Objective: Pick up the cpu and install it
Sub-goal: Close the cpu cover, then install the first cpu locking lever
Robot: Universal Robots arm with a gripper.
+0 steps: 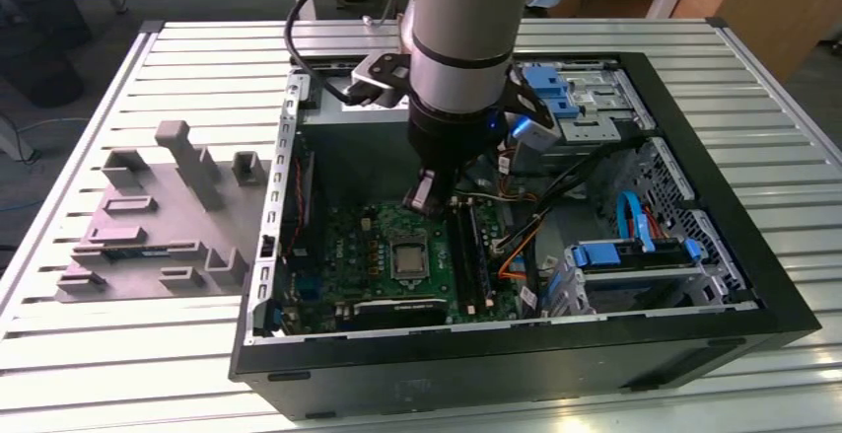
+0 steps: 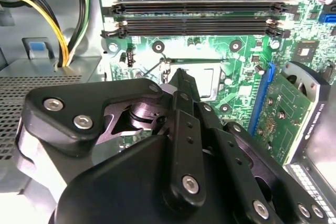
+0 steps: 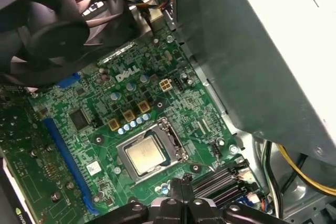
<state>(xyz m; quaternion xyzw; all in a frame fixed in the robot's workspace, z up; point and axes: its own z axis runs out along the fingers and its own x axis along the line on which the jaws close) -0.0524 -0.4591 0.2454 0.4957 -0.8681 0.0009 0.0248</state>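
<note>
The cpu [image 3: 144, 155], a silvery square chip, lies flat in the metal-framed socket [image 3: 178, 141] on the green motherboard, and its top shows pale beyond the fingers in the second wrist view [image 2: 209, 78]. In the exterior view the cpu [image 1: 405, 255] sits in the socket inside the open PC case [image 1: 736, 255]. My gripper [image 1: 424, 202] hangs above the board just behind the socket. Its black fingers [image 2: 181, 85] meet at the tips, shut, with nothing seen between them. In the first wrist view the gripper [image 3: 179, 183] is beside the socket's edge, apart from the chip.
Black memory slots [image 2: 197, 9] run beside the socket. An upright green card [image 2: 286, 114] and a blue slot [image 3: 63, 150] stand on the other side. A fan [image 3: 52, 30], yellow cables [image 2: 50, 19] and a grey box [image 3: 262, 51] crowd the case. A grey parts fixture [image 1: 158, 216] lies at the exterior view's left.
</note>
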